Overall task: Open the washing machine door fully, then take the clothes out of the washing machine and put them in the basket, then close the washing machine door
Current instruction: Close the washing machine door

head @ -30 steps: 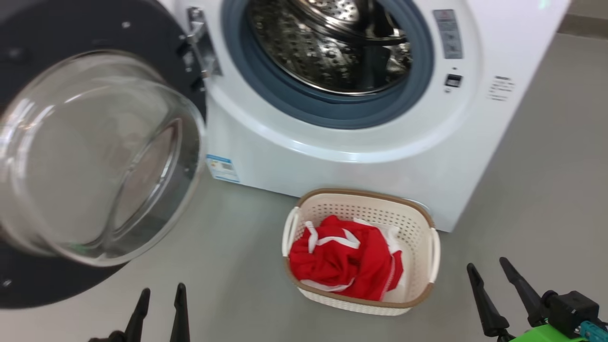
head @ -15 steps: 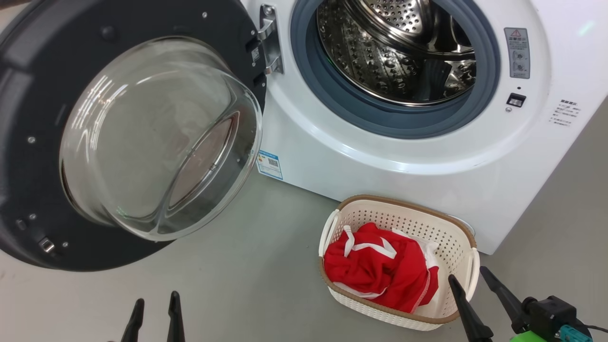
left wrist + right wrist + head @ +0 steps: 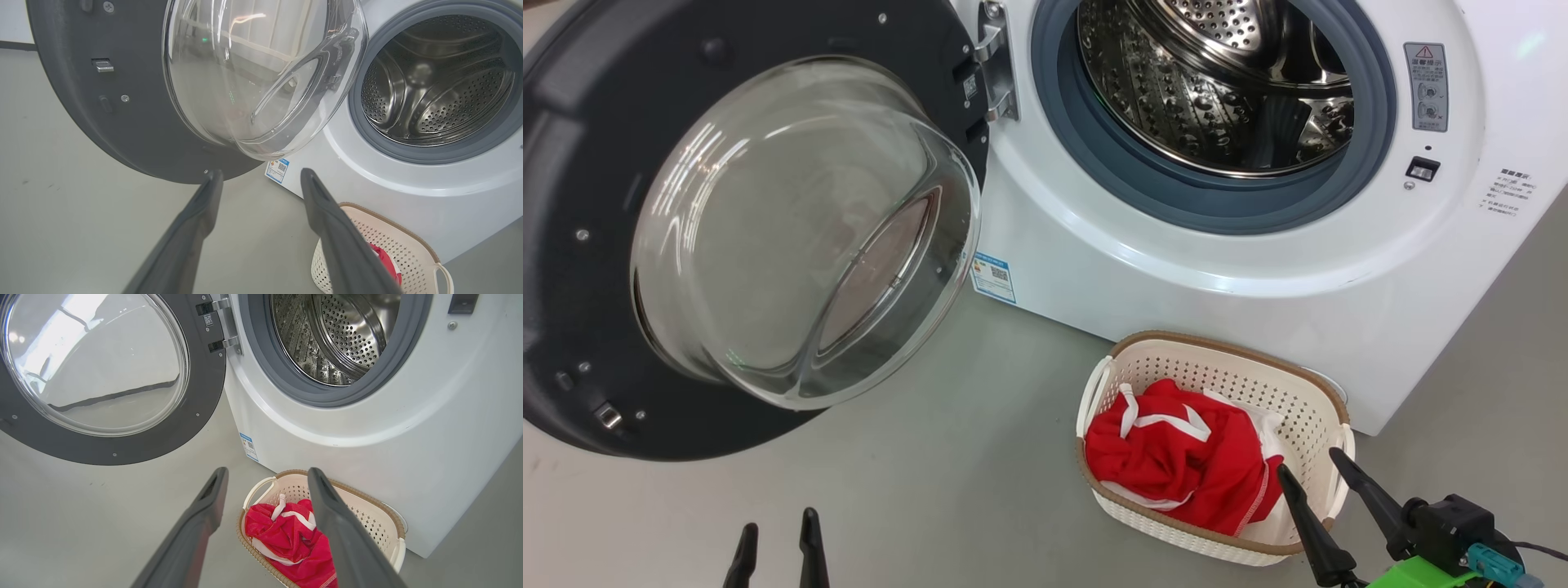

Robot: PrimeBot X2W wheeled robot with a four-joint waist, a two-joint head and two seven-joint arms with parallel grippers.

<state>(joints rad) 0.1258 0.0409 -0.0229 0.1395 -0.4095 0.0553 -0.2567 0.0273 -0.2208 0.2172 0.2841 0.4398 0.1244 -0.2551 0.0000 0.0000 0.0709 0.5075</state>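
The washing machine stands with its steel drum showing no clothes. Its door is swung wide to the left, black frame and bulging glass bowl facing me; the door also looms in the left wrist view and the door in the right wrist view. The red clothes lie in the cream basket on the floor before the machine. My left gripper is open, low below the door, holding nothing. My right gripper is open, over the basket's right end, holding nothing.
Grey floor spreads between the open door and the basket. A blue-edged sticker sits on the machine's lower left front. The door latch slot and warning labels are on the machine's right face.
The head camera has swung, shifting the whole picture right. My right gripper sits nearer the basket's right end than before. The clothes stay in the basket.
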